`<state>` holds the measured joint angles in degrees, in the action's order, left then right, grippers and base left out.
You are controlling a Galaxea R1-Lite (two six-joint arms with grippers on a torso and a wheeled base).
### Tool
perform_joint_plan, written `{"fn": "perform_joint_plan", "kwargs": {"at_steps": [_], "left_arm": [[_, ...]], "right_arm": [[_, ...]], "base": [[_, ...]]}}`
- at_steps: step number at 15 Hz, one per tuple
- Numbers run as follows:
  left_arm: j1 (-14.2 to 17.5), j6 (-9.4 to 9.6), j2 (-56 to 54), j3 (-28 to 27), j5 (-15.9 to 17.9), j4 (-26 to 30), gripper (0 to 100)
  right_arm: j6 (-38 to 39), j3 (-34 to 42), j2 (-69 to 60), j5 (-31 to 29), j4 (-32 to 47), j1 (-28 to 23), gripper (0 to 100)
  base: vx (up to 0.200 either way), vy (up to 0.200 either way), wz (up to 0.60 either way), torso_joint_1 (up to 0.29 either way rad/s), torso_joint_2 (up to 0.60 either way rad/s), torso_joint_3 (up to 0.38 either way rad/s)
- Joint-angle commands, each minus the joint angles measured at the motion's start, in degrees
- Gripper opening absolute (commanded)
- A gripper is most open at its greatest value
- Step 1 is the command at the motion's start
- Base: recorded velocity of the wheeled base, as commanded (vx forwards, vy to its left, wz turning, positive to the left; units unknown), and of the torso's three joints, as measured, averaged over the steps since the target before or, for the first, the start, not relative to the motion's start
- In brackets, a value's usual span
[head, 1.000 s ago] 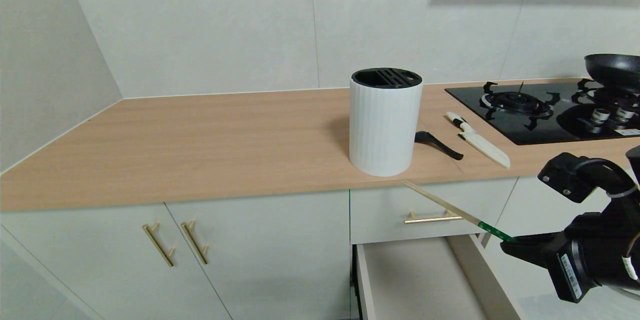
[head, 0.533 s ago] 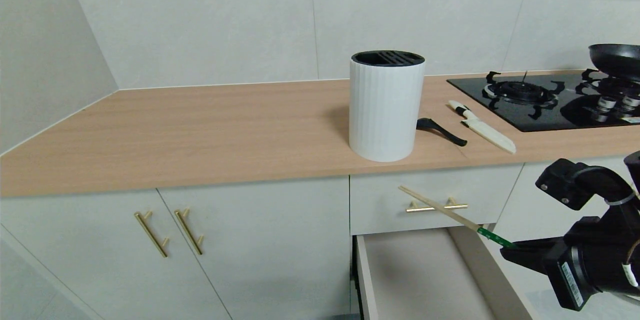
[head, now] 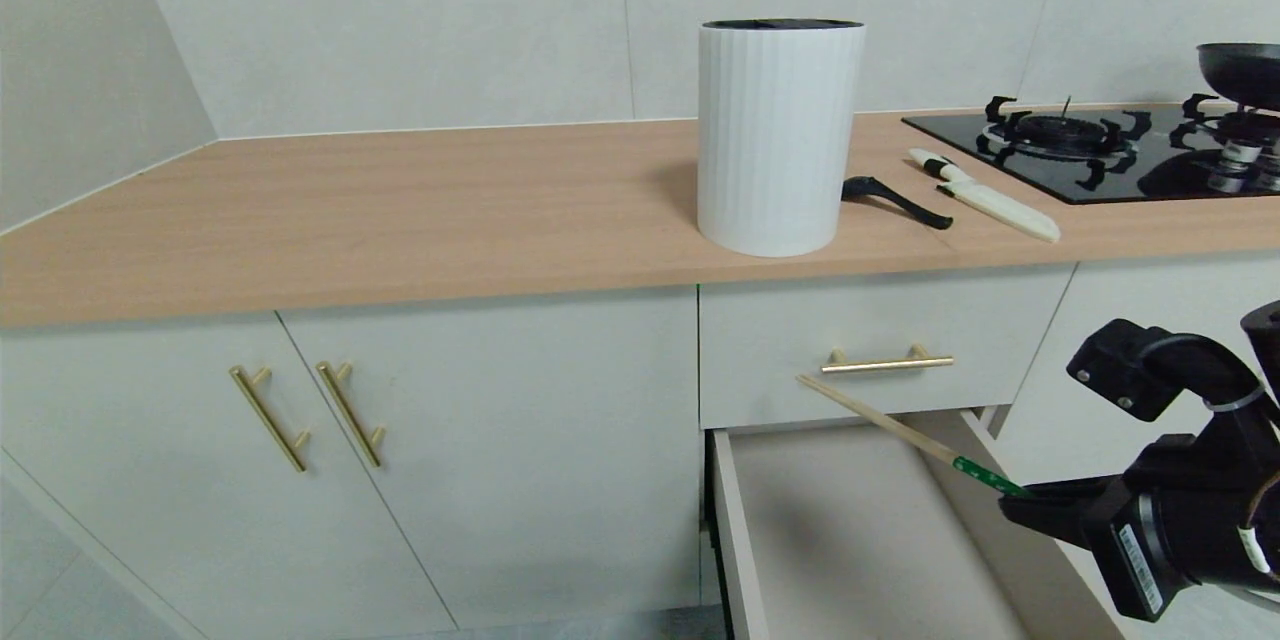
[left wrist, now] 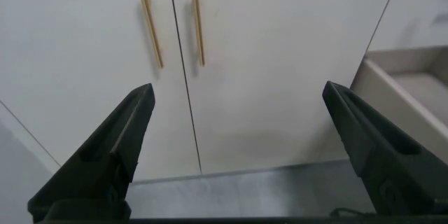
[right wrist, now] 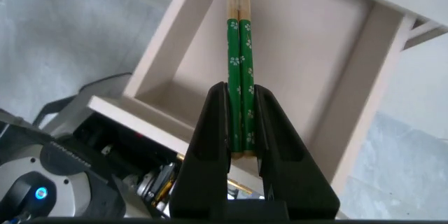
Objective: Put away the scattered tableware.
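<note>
A long wooden counter (head: 400, 220) runs across. At its 3 o'clock end is a black stove (head: 1100, 155). Under the counter, at 6 o'clock from the tall white pot (head: 778, 135), a drawer (head: 850, 540) is pulled out. The left hand (left wrist: 238, 112) is wide open, holds nothing, and faces two cupboard doors (left wrist: 182, 77). The right hand (head: 1020, 500) is closed tight on two chopsticks (head: 900, 430) by their green ends (right wrist: 239, 77). They hang over the drawer and point to 10 o'clock. A white knife (head: 985, 208) and a black spoon (head: 893, 202) lie at 3 o'clock from the pot.
</note>
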<state>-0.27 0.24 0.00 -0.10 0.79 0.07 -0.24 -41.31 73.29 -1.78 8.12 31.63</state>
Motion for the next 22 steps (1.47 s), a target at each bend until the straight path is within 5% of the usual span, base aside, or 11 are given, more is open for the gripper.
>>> {"fn": "perform_joint_plan", "kwargs": {"at_steps": [1,7,17,22], "left_arm": [[0.0,0.02,0.0,0.0,0.0,0.0,100],[0.0,0.02,0.0,0.0,0.0,0.0,100],[0.0,0.02,0.0,0.0,0.0,0.0,100],[0.0,0.02,0.0,0.0,0.0,0.0,100]], "right_arm": [[0.0,0.0,0.5,0.0,0.1,0.0,0],[0.0,0.0,1.4,-0.1,0.0,0.0,0],[0.9,-2.6,11.1,-0.6,-0.3,0.0,0],[14.3,-8.3,26.6,-0.7,-4.3,0.4,0]], "base": [[0.000,0.000,0.00,-0.149,0.47,0.315],[0.000,0.000,0.00,-0.081,0.35,0.256],[0.000,0.000,0.00,-0.003,0.01,0.004],[0.000,0.000,0.00,0.000,0.00,0.000]]}}
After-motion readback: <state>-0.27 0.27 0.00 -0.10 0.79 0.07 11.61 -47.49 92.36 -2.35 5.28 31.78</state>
